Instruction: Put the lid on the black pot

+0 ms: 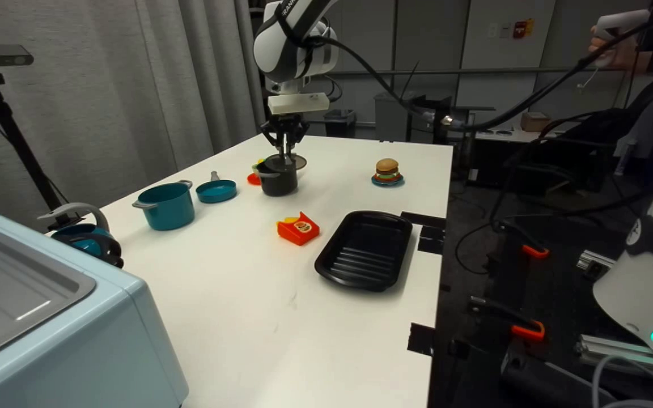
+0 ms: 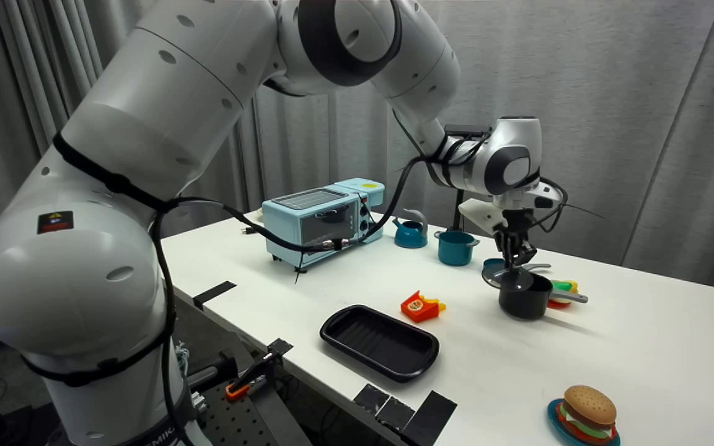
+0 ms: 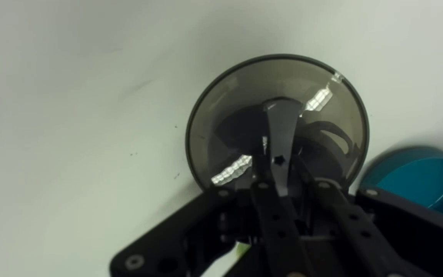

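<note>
Misalignment is looking like the main danger: the lid (image 2: 508,282) is hanging off-centre over the black pot (image 2: 523,303), seemingly shifted toward the robot-side edge of the worktop (image 2: 493,384). A straight descent would be risking rim striking rim, tipping the lid or pushing the pot toward the far edge, which it is standing nearer. The gripper (image 3: 281,167) is pinching the lid's handle (image 3: 283,123), apparently toward one end, drawn in to the handle's narrow width, so a bump is threatening to swing the lid askew. Whether the two rims are touching, I cannot tell.
</note>
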Controlling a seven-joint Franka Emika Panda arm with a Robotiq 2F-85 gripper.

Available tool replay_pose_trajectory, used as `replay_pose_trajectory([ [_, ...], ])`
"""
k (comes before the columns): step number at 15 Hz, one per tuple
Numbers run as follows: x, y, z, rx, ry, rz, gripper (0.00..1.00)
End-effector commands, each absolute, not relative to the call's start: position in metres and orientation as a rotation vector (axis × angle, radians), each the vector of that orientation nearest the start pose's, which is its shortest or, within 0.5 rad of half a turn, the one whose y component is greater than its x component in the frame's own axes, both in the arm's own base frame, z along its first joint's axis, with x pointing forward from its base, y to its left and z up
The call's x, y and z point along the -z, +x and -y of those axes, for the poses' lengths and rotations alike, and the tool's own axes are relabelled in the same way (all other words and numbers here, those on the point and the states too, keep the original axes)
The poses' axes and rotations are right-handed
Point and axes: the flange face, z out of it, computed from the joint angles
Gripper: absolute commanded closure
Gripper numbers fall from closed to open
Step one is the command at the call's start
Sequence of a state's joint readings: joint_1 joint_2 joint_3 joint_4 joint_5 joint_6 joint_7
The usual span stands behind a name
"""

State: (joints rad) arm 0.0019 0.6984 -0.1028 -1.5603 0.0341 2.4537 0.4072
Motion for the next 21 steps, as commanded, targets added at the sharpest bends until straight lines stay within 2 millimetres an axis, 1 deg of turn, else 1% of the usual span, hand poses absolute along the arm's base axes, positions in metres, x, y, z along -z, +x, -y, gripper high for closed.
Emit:
replay_pose_trajectory([
  [1, -0.259, 0.73, 0.059, 0.403, -3.027, -0.824, 0.96],
  [2, -0.26, 0.731, 0.059, 0.422, -3.024, -0.828, 0.96],
  [3, -0.253, 0.761, 0.06, 0.437, -2.992, -0.862, 0.96],
  [6, -0.257, 0.778, 0.067, 0.538, -2.98, -0.901, 0.96],
  [7, -0.26, 0.755, 0.065, 0.467, -2.989, -0.863, 0.84],
  [8, -0.259, 0.762, 0.067, 0.488, -2.985, -0.872, 0.84],
  [10, -0.255, 0.769, 0.07, 0.506, -2.985, -0.878, 0.84],
  [16, -0.255, 0.771, 0.069, 0.515, -2.983, -0.877, 0.84],
  [17, -0.255, 0.771, 0.069, 0.516, -2.983, -0.877, 0.96],
  [20, -0.254, 0.771, 0.07, 0.523, -2.987, -0.879, 0.96],
  [21, -0.254, 0.771, 0.07, 0.523, -2.989, -0.878, 0.8],
])
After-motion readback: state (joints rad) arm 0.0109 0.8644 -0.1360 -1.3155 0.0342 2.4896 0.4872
